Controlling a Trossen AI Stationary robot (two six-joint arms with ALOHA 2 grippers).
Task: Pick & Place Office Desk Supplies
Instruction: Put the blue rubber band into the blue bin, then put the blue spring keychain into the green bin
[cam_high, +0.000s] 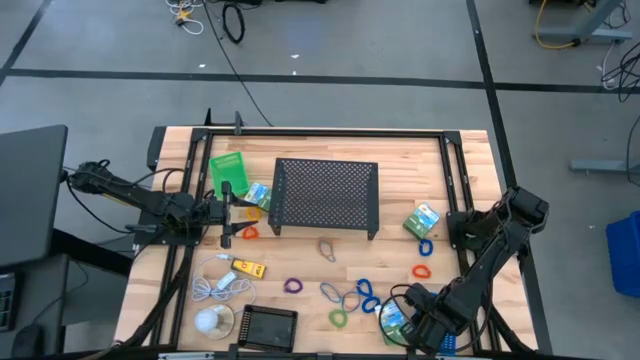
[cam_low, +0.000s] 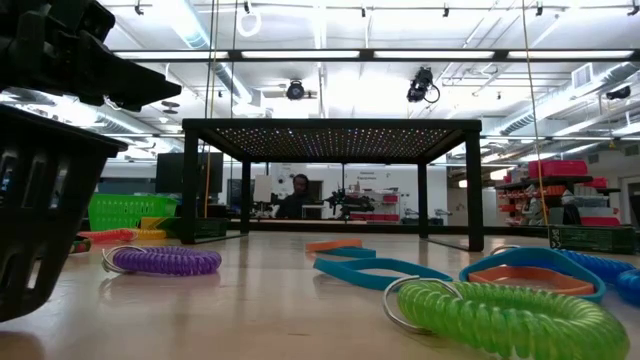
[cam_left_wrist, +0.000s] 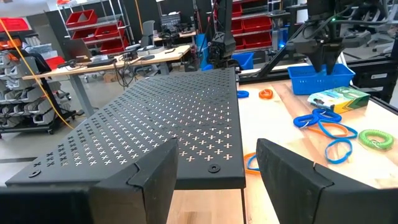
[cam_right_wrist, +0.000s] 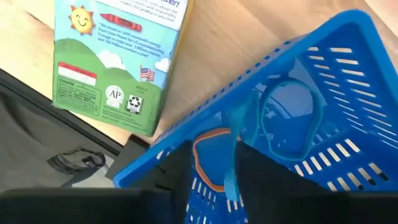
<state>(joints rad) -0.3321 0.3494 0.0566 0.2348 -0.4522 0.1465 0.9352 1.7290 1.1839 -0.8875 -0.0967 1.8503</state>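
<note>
My right gripper (cam_high: 432, 325) (cam_right_wrist: 225, 168) hangs near the table's near right corner, over a blue tray (cam_high: 447, 343) (cam_right_wrist: 323, 56), fingers part open, letting go of a blue loop. An orange loop (cam_right_wrist: 205, 155) lies in that tray. A green-blue packet (cam_high: 393, 320) (cam_right_wrist: 118, 56) lies flat beside it. My left gripper (cam_high: 232, 212) (cam_left_wrist: 216, 146) is open and empty at the left end of the black mesh stand (cam_high: 326, 195) (cam_left_wrist: 161, 124). Coloured loops (cam_high: 352, 298) (cam_low: 500, 312) lie scattered on the near part of the table. A yellow block (cam_high: 248, 267) lies at the near left. My right gripper has a thin strand of the blue loop (cam_right_wrist: 234, 146) loose between its two fingers, coming from above and pointing down. The round part of the loop (cam_right_wrist: 289, 118) lies inside the blue tray. How far back the strand reaches does not show.
A green tray (cam_high: 228, 165) sits at the far left, a black tray (cam_high: 270, 325) at the near edge. Two more packets (cam_high: 422, 220) (cam_high: 257, 193) flank the stand. A white coiled cable (cam_high: 222, 285) and a white ball (cam_high: 210, 320) lie at the near left.
</note>
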